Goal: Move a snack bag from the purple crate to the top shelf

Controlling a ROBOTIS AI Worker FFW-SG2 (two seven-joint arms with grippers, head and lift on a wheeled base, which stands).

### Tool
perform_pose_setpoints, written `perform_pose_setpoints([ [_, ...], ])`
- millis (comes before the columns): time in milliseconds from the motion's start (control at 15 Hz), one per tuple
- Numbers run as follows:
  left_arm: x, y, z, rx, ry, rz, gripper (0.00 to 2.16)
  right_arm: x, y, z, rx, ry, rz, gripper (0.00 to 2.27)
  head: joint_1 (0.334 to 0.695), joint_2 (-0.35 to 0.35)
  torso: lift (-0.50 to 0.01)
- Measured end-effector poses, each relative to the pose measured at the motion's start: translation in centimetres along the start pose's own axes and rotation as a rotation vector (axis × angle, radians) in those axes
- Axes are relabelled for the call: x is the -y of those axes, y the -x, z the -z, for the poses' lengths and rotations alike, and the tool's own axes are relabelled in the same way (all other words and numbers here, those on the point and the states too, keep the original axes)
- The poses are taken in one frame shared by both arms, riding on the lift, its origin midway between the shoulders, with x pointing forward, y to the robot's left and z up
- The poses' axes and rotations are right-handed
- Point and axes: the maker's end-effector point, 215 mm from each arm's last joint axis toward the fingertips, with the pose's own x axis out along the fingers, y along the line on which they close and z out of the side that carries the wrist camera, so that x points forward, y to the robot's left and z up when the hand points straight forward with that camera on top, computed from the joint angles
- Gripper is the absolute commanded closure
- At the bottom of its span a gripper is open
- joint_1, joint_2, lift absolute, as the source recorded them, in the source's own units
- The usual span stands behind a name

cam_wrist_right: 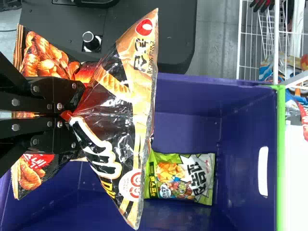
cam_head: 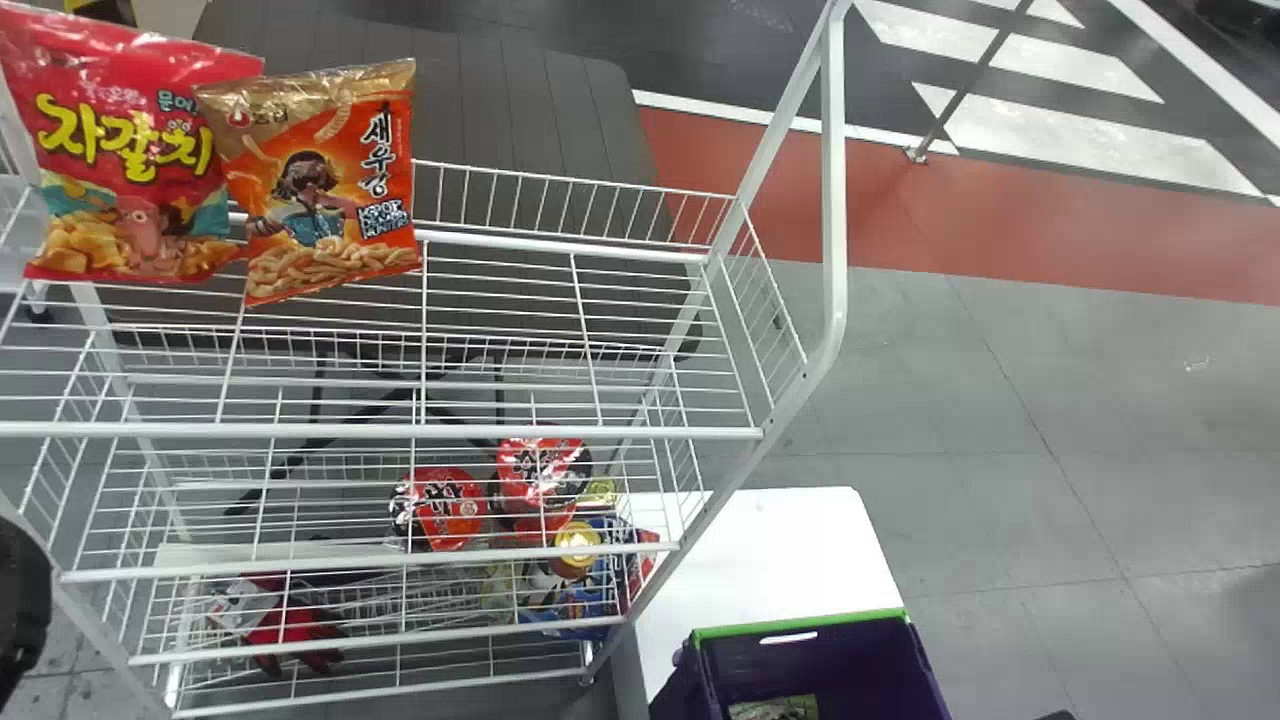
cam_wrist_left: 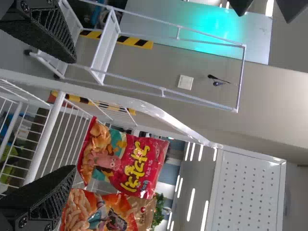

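Note:
In the right wrist view my right gripper is shut on the pinched middle of a black and orange snack bag, held over the purple crate. A green snack bag lies inside the crate. The head view has the crate at the bottom, right of the rack. On the top shelf, a red bag and an orange bag stand side by side at the left. My left gripper is open beside the rack, nothing between its fingers.
The rack's slanted white side frame rises between the top shelf and the floor at right. Lower shelves hold red cup packages and other items. A white table supports the crate. Part of my left arm is at the left edge.

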Motion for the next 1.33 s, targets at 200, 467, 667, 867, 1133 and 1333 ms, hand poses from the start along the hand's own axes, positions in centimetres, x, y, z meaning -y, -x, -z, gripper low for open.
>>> perform_pose_setpoints([
  [200,0.0,0.0,0.1,-0.001,0.0,0.0,0.0,0.0,0.0,-0.1,0.001,0.003,0.001,1.9,0.695,-0.35,0.009],
  [467,0.1,-0.1,0.2,-0.003,0.0,0.002,0.0,-0.3,0.0,-0.4,0.012,0.023,-0.012,1.9,0.695,-0.35,0.009],
  [667,-0.1,0.2,0.1,-0.003,0.0,-0.007,0.0,-1.5,1.0,-1.6,0.058,0.025,-0.085,1.9,0.695,-0.35,-0.001],
  [867,0.1,0.3,0.2,-0.005,0.003,-0.008,0.0,-3.2,4.4,-3.6,0.176,-0.041,-0.205,1.9,0.695,-0.35,-0.001],
  [1133,0.7,0.3,0.4,-0.008,0.006,-0.002,0.0,-5.3,10.0,-6.8,0.342,-0.165,-0.304,1.9,0.695,-0.35,-0.001],
  [1333,0.7,0.2,0.5,-0.012,0.006,-0.004,0.0,-8.2,12.4,-8.7,0.385,-0.296,-0.376,1.9,0.695,-0.35,-0.001],
])
